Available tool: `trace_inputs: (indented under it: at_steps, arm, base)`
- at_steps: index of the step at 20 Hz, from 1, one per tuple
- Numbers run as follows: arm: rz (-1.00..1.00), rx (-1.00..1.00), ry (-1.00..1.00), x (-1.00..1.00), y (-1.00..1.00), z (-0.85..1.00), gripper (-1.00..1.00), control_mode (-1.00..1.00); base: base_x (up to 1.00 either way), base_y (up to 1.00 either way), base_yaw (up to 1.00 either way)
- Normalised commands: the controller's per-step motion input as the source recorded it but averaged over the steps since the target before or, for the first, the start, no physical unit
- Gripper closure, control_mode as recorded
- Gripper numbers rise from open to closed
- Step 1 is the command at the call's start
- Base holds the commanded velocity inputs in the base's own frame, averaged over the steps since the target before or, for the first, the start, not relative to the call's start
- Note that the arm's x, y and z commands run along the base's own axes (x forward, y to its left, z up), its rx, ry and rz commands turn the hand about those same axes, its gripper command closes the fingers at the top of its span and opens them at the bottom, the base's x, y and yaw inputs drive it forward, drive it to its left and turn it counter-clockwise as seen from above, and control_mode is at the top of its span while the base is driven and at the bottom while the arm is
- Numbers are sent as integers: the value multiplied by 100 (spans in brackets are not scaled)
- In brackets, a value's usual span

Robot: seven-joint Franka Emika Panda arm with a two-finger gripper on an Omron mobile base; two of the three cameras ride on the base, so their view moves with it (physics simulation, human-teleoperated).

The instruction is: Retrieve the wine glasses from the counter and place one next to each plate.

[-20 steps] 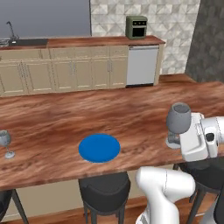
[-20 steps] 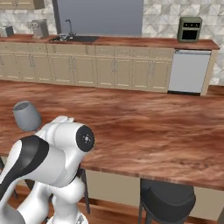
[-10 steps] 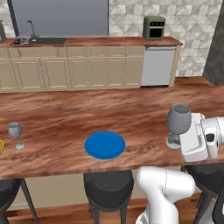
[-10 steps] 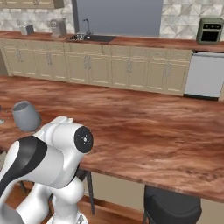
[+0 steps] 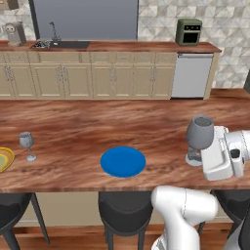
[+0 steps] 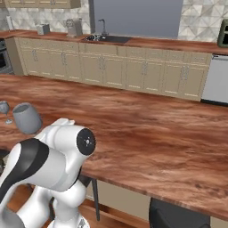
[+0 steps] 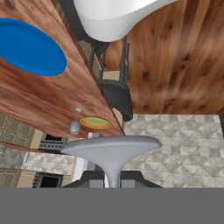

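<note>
Rightward drift of the whole scene across both base views since the earlier frames indicated that the base had turned to the left; the blue plate (image 5: 123,161) and the standing glass had shifted toward the frame's right, while the arm's pose looked unchanged. The tool (image 5: 194,157) was closed on the stem of a carried wine glass (image 5: 199,132), whose grey bowl rose above it and whose round foot (image 7: 110,147) filled the lower hand view. Its long axis stood roughly upright, slightly tilted in the right base view (image 6: 27,118). From the tool, the blue plate lay to the left on the bench (image 5: 146,127), near but apart, with bare wood between them. Farther left stood the second wine glass (image 5: 27,142), upright, just beside the yellow-rimmed plate (image 5: 4,159), so that setting appeared complete. The coming move, as a judgement, turned on carrying the held glass leftward and lowering it foot-first beside the blue plate without touching its rim. Beyond the bench, the kitchen counter (image 5: 122,46) ran along the far wall.
</note>
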Motion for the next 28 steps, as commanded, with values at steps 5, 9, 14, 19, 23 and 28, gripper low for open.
trace_inputs:
  at_steps: [5, 9, 14, 19, 23, 28]
  arm:
    - [7, 0, 6, 70, -20, -11, 100, -100]
    - [10, 0, 4, 88, -33, -22, 100, -100]
    - [13, 0, 1, 72, -33, -27, 100, -100]
    - [14, 0, 0, 60, -27, -44, 100, -100]
    - [14, 0, 0, 61, -27, -45, 100, -100]
    - [9, 0, 4, 53, -6, -40, 100, -100]
  base:
    - [14, -3, 2]
    - [0, 0, 0]
    - [0, 0, 0]
    - [0, 0, 0]
    - [0, 0, 0]
    - [0, 0, 0]
